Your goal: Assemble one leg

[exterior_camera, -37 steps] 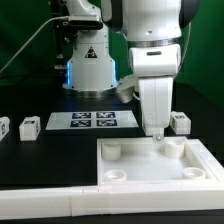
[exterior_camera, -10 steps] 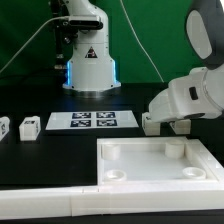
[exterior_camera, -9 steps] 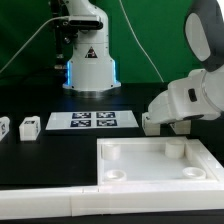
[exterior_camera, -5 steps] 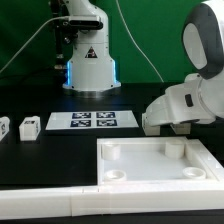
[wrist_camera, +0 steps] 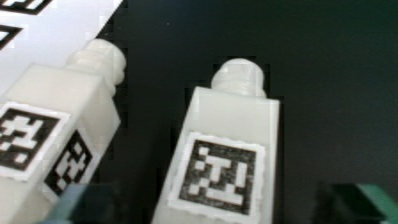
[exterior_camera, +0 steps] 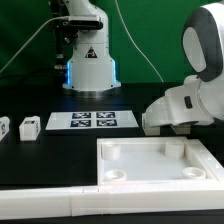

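In the wrist view two white legs lie side by side on the black table, each with a black-and-white tag and a rounded peg end. One leg lies between my fingertips. The other leg lies just outside one finger. My gripper is open, with dark gaps between the fingers and the leg it straddles. In the exterior view the arm's hand is tilted low behind the white tray at the exterior view's right, and hides those legs. Two more legs stand at the exterior view's left.
The marker board lies at the table's middle, and its corner shows in the wrist view. The robot base stands at the back. A white bar runs along the front edge beside the tray.
3.7 s ago the hand stood upright over the tray's far edge. It now leans low at the exterior view's right. In the last second it shifted only slightly.
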`<state>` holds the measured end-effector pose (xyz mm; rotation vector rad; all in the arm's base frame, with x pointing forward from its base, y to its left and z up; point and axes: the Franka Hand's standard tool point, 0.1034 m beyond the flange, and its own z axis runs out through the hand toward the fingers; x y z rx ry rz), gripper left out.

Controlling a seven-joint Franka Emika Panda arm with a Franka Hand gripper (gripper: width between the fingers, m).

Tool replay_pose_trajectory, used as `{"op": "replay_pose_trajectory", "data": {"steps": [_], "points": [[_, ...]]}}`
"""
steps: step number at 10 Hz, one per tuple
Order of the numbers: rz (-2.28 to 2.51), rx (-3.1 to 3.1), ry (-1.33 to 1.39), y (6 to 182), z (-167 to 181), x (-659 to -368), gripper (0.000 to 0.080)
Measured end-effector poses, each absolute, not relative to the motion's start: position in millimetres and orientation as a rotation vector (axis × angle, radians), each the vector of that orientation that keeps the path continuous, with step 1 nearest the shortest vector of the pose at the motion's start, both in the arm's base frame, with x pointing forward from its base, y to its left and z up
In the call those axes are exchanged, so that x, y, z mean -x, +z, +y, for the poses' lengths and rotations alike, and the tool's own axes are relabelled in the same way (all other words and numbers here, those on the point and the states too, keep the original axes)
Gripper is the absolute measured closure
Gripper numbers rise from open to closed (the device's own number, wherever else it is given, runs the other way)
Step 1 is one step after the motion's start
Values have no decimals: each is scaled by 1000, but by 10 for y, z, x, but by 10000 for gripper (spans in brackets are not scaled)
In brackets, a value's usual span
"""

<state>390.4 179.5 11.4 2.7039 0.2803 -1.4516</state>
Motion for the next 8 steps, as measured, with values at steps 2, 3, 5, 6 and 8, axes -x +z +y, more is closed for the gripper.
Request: {"op": "replay_pose_trajectory", "data": {"steps": [2,3,5,6,8], "points": [[281,-2704,-1452,114,1795,-3904,477],[281,-2704,-1452,114,1795,-3904,509],[281,-2704,-1452,114,1795,-3904,509],[281,-2704,-1452,114,1795,-3904,509],[281,-2704,-1452,114,1795,-3904,509]]}}
